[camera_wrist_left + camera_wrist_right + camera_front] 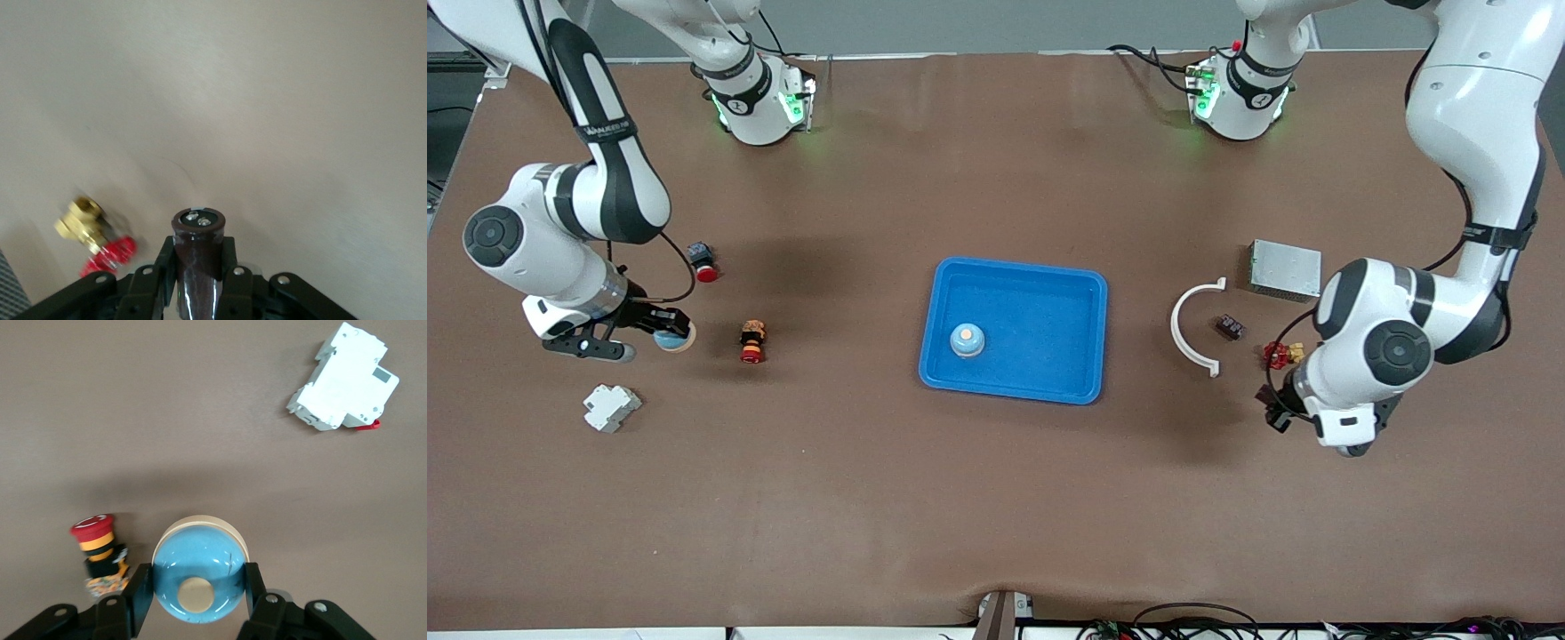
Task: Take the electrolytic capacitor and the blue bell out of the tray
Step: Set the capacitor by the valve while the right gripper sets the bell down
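My right gripper (pixel 665 336) is shut on a blue bell (pixel 670 339) with a cream button, over the table toward the right arm's end. The right wrist view shows the bell (pixel 197 570) between the fingers of that gripper (pixel 199 583). My left gripper (pixel 1272 412) is shut on a dark brown capacitor (pixel 1268 397) over the table toward the left arm's end. In the left wrist view the capacitor (pixel 199 260) stands between the fingers of that gripper (pixel 199 252). A blue tray (pixel 1040 271) lies mid-table with a second blue bell (pixel 967 339) in it.
Near the right gripper are a red-capped button (pixel 704 261), a yellow-and-red stop button (pixel 752 341) (pixel 100 550) and a white breaker (pixel 611 407) (pixel 343 380). Near the left gripper are a red-and-gold connector (pixel 1282 355) (pixel 93 233), a small black part (pixel 1231 327), a white arc (pixel 1193 326) and a grey box (pixel 1285 268).
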{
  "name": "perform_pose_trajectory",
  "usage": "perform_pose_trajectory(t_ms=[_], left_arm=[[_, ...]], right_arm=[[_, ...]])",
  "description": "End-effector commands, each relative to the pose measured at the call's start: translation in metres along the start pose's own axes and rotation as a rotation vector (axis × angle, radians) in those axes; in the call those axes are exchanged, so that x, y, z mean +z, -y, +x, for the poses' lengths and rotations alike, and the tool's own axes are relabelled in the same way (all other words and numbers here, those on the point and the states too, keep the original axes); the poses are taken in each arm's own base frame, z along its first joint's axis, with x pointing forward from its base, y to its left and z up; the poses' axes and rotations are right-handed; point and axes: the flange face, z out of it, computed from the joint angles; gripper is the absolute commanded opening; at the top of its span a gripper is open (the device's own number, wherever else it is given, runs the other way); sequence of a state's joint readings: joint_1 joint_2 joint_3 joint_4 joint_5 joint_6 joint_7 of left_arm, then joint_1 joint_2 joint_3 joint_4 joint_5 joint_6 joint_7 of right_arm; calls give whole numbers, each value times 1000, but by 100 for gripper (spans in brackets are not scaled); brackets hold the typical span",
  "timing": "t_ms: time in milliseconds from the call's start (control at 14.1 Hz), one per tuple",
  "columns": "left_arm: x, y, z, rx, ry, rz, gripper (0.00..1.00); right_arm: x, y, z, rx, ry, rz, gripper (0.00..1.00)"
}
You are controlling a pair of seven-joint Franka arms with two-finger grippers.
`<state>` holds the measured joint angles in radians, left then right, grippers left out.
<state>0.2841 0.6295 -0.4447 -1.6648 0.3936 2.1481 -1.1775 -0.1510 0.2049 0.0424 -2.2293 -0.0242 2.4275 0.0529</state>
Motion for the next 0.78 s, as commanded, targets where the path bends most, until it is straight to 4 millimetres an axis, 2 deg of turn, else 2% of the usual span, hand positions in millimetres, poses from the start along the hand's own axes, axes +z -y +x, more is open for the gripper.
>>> perform_pose_trajectory(t_ms=[0, 142, 212, 283, 425, 708], left_arm=[[3, 31, 11, 76, -3, 44, 0], [18, 59, 39, 158, 7, 67, 0], [22, 78, 56, 210, -4, 85, 0], [28, 90, 66, 257, 3, 91, 0], [39, 101, 66, 375, 26, 104, 0], [45, 110, 72, 557, 38, 90, 0]], right_arm=[[13, -7, -1, -9, -5, 8, 0], [34, -21, 0, 15, 9, 12, 0], [45, -22, 0, 18, 12, 15, 0], [53, -22, 0, 20, 10, 16, 0], [64, -24, 0, 23, 9, 18, 0], [76, -27, 0, 30, 10, 20, 0]])
